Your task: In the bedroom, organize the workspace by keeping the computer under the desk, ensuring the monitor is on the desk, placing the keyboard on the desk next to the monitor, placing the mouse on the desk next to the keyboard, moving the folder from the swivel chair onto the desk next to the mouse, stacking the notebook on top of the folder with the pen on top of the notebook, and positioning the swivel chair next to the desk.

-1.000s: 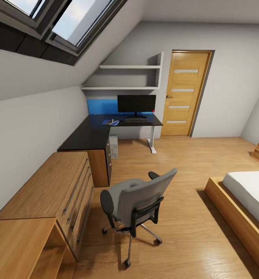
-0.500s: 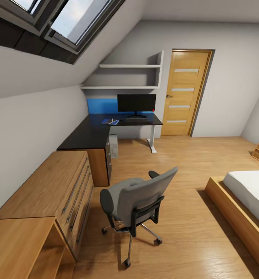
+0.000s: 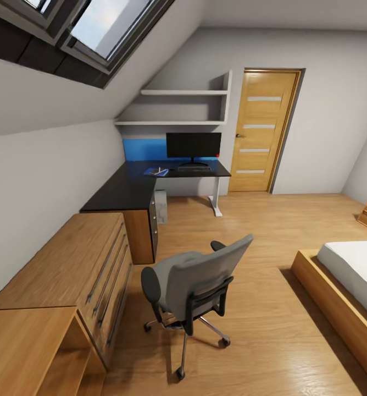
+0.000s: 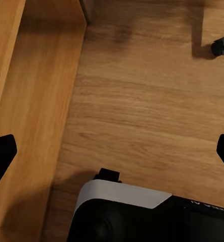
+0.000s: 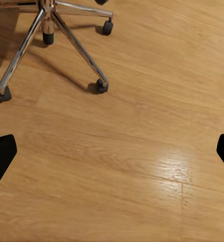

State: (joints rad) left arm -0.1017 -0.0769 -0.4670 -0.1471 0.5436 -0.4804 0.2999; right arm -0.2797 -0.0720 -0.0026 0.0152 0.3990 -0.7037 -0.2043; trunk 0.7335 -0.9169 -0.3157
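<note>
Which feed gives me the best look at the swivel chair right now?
The head view: the whole swivel chair shows there, seat, backrest, armrests and base, standing apart from the desk. The right wrist view catches just its chrome legs and castors; the left wrist view, one castor.

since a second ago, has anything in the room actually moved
Only the head camera moved: the whole picture shifted slightly as the view eased forward. The swivel chair stands apart from the desk, and the monitor, keyboard and folder lie as before.
</note>
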